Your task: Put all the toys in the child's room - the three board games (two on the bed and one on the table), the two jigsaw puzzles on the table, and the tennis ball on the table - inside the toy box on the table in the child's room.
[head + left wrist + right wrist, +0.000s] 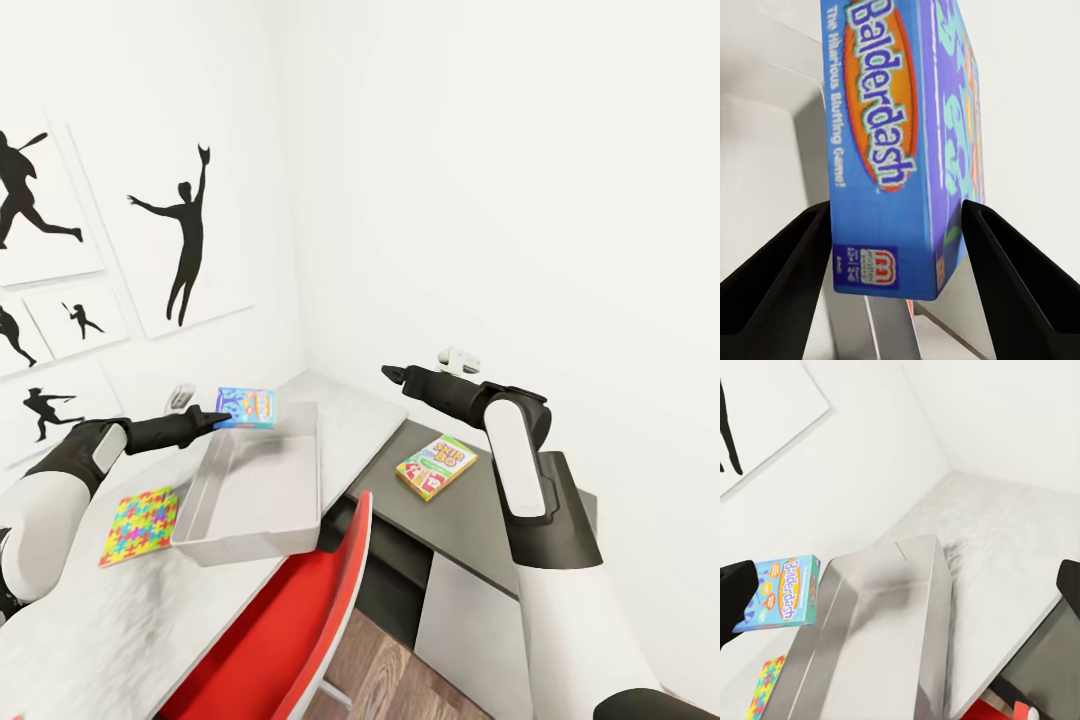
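My left gripper [218, 414] is shut on the blue board game [246, 407], which hangs above the far end of the light grey toy box [262, 492]. In the left wrist view the blue board game [900, 142] sits between both fingers [780, 277]. Beside the box, a jigsaw puzzle [140, 524] lies flat on the pale table [345, 425]. On the lower dark cabinet top [480, 515] rests a yellow-green board game [437, 466]. My right gripper [390, 374] hovers open over the table corner, looking at the toy box [885, 622]. The tennis ball is out of view.
A red chair [290, 620] stands tucked against the table's front edge, below the toy box. White walls with black silhouette posters [185, 235] close in the table on the left and behind. Wood floor [390, 670] shows beneath the chair.
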Robot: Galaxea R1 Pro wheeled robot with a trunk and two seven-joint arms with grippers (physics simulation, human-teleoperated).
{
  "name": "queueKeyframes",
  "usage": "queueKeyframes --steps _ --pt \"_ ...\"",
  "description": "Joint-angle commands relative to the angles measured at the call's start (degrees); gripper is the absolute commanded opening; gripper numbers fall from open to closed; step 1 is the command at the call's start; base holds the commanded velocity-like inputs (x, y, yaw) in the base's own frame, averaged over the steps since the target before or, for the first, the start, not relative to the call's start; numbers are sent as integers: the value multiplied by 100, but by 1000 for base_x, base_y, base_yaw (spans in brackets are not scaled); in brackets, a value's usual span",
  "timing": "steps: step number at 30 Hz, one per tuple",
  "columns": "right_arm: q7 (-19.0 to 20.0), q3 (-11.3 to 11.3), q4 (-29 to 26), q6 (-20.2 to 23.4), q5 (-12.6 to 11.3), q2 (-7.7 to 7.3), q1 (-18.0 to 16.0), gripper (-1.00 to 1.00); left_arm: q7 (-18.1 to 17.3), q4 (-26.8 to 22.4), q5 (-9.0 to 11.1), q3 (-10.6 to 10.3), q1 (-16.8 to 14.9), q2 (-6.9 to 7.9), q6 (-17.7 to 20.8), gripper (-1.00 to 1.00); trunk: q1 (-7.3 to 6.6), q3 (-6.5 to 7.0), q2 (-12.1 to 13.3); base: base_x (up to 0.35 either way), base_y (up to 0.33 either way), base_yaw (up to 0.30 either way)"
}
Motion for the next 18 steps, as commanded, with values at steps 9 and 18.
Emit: queueKeyframes --steps 9,18 --pt "-69 7 -2 23 -93 10 -7 100 22 2 29 -13 -5 -1 67 -100 5 -59 -13 24 0 0" --pt "-69 9 0 30 -82 11 -7 100 194 2 -111 -7 -4 -2 79 -100 5 -141 -13 1 0 0"
